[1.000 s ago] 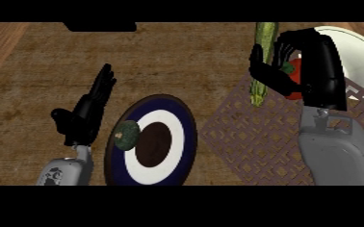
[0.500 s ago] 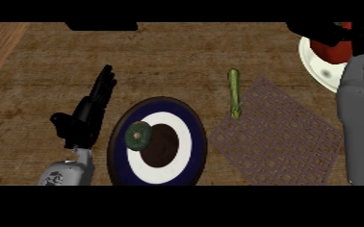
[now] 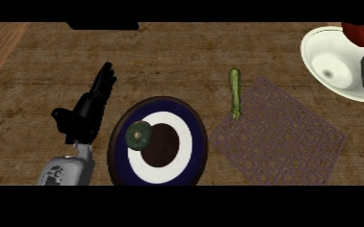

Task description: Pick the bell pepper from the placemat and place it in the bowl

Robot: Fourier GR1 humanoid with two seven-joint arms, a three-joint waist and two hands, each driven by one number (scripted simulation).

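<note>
The red bell pepper shows only in part at the picture's right edge, over the far rim of the white bowl. A dark sliver of my right hand shows at that edge just below the pepper, over the bowl; whether it holds the pepper is hidden. The brown woven placemat lies at the lower right with no pepper on it. My left hand rests open on the counter at the left, fingers pointing away from me.
A long green vegetable lies at the placemat's far left corner. A dark blue and white plate sits between the left hand and the placemat, with a round green item on it.
My right hand carried the pepper from above the placemat to the right, over the bowl, and has mostly left the picture. The left hand stayed still.
</note>
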